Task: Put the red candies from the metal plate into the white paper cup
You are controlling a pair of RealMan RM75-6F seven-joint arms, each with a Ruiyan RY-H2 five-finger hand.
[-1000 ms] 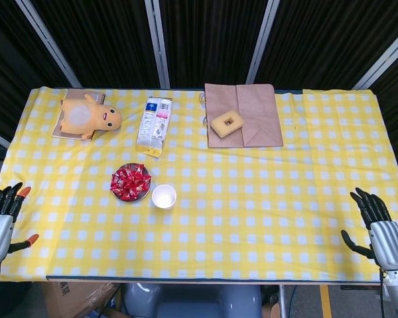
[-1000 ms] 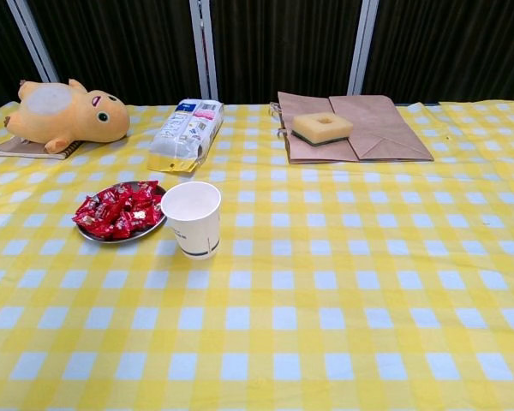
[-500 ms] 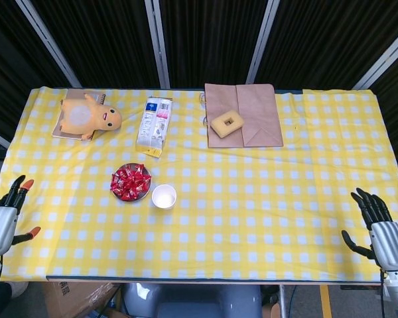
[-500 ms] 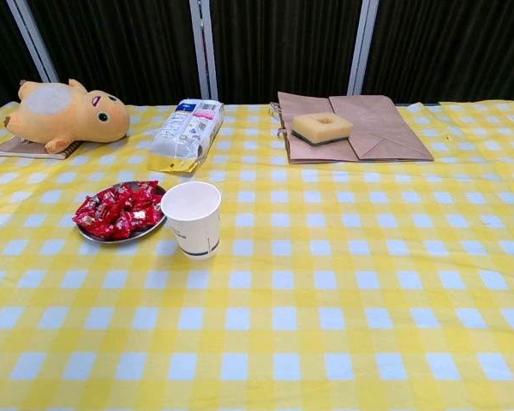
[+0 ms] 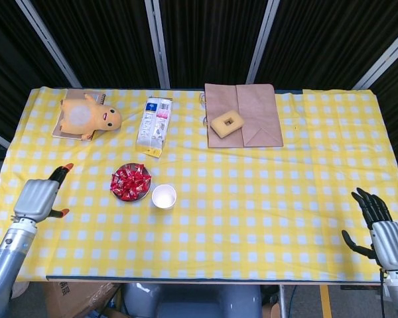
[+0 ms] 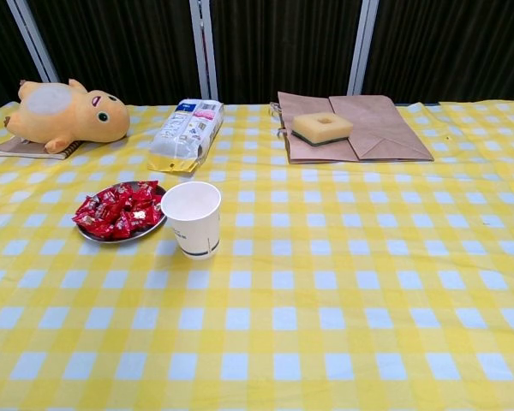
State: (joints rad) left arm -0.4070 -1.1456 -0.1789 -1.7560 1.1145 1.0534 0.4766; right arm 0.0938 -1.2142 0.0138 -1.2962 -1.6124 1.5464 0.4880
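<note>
Red candies [image 5: 131, 181], wrapped in shiny red foil, heaped on a small metal plate [image 6: 88, 235] at the left-centre of the yellow-checked tablecloth [image 5: 265, 192]. Just right of the plate, upright and mouth up: white paper cup [image 5: 164, 196], apparently empty, close beside the plate rim but whether touching cannot be told.

Handling, as judged: individually light, small and crinkly; foil wrappers likely slippery and prone to slide over one another, so best pinched singly at a twisted wrapper end or across the body, from the top of the heap, not scooped. Plate shallow and light, liable to skid if pressed sideways. Cup thin-walled, easily tipped or dented; best approached from above, candies dropped into the mouth without touching the rim.

Left hand [image 5: 40, 198]: over the tablecloth near the left edge, well apart from the plate, fingers extended toward it and holding nothing. Right hand [image 5: 379, 228]: at the far right table edge, fingers spread, empty, well apart from everything. Only a left fingertip shown in the chest view, at its left edge.

Far side of table, not involved: yellow plush toy [image 5: 91, 116] lying on a notebook [image 6: 30, 148], snack packet [image 5: 154, 126], flat brown paper bag [image 5: 252, 112] bearing a square sponge [image 5: 226, 124].
</note>
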